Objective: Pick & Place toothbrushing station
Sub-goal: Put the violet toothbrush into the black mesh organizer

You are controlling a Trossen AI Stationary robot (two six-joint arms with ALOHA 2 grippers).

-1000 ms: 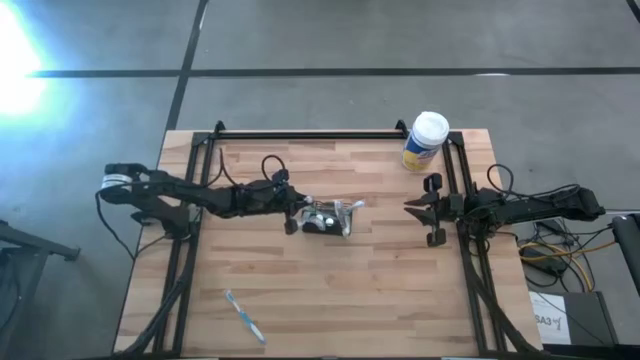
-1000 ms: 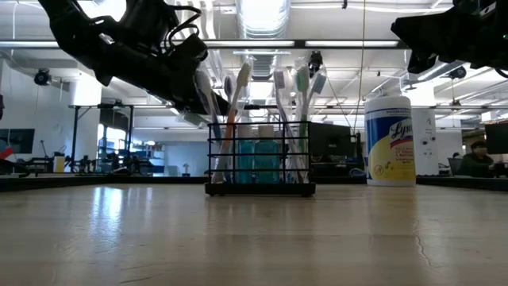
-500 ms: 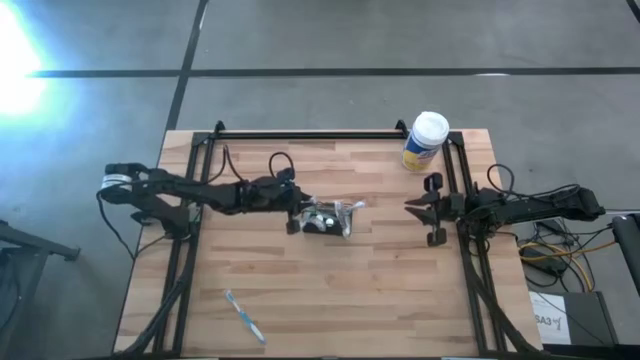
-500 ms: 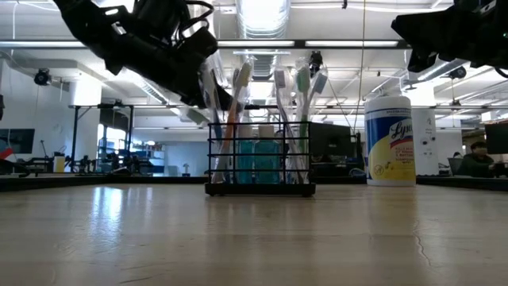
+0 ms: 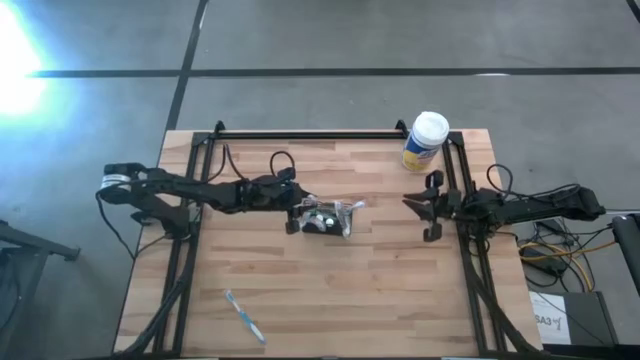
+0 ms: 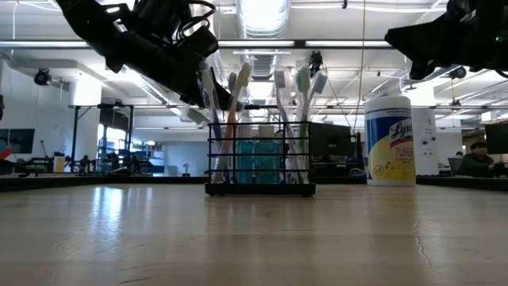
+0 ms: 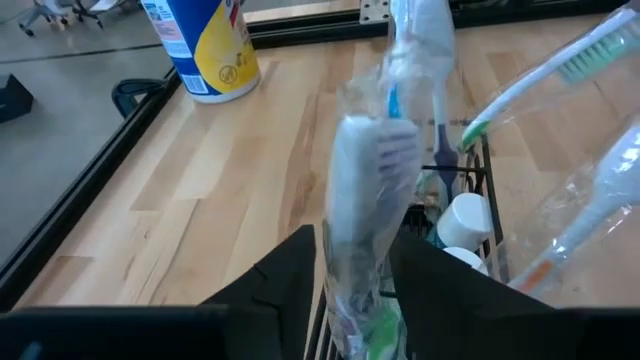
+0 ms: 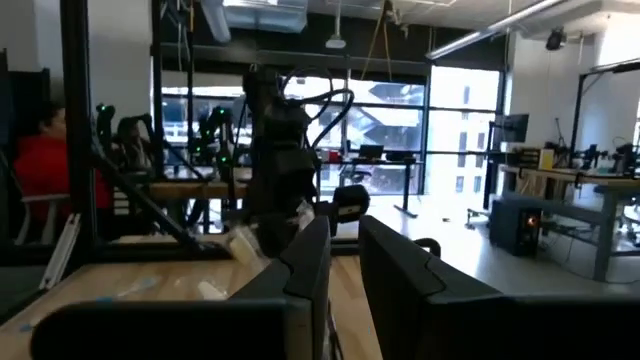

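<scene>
loose toothbrush point(image 5: 243, 315): lying flat near the bench's front edge, toward the front-left corner, nothing near it

left gripper point(image 5: 296, 213): reaching in from the left edge, right up against the holder's left side. In the wrist view a plastic-wrapped toothbrush point(image 7: 368, 190) stands between its fingers point(image 7: 290, 275); can't honestly tell if they're clamped on it or parted

toothbrushing station point(image 5: 327, 219): black mesh box around mid-bench, standing upright with several brushes poking out the top

canister point(image 5: 425, 141): white lid, yellow label, parked at the back-right corner

right gripper point(image 5: 431, 207): hanging above the right edge, fingers narrowly parted with nothing between them
</scene>
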